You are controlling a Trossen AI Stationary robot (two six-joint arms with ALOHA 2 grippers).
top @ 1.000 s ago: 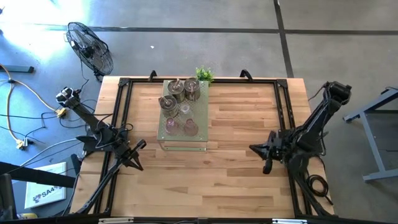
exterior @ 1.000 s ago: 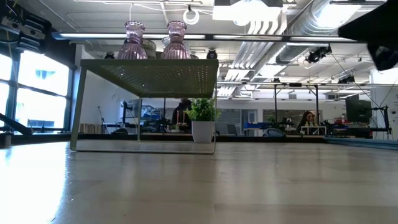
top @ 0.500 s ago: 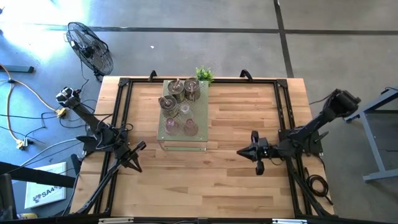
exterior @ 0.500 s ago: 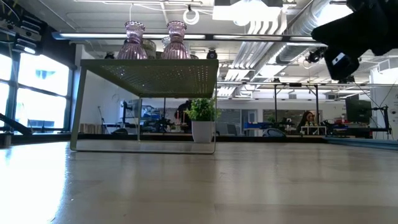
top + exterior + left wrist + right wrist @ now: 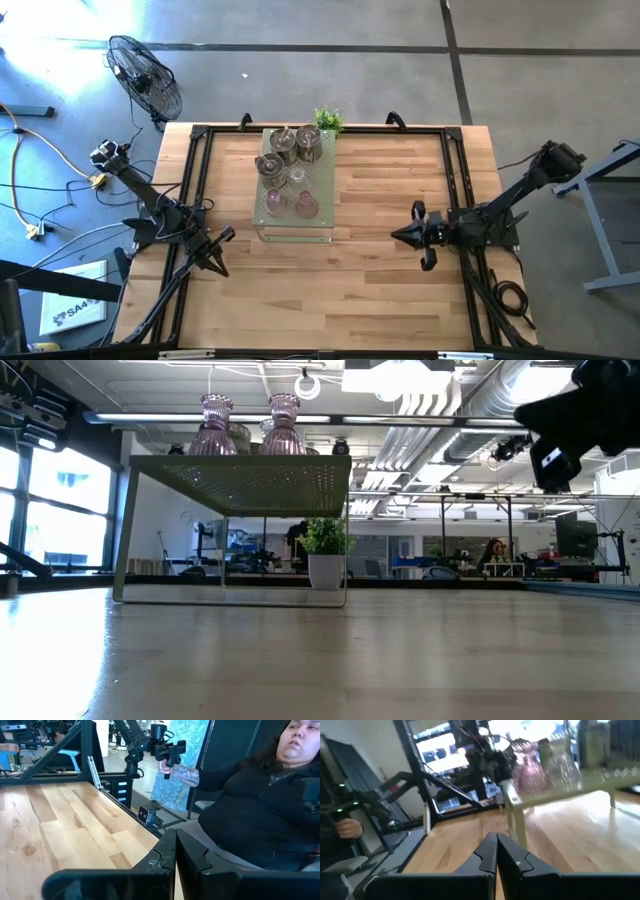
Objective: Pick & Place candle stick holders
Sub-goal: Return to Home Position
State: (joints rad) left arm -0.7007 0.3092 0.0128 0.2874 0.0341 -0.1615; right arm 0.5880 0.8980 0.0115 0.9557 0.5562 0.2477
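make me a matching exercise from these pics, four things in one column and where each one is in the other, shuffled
1. pink glass holders
2. small green plant
3. right gripper
4. left gripper

A. by the table's left side, shut
B. on the pale green shelf, at its end away from the plant
C. above the table's right side, shut
D. at the table's far edge, behind the shelf

Pairs: 1-B, 2-D, 3-C, 4-A

Wooden table (image 5: 380, 200) bears green shelf (image 5: 321, 182) and plant (image 5: 327, 119); candle stick holders (image 5: 283, 142) top the shelf.
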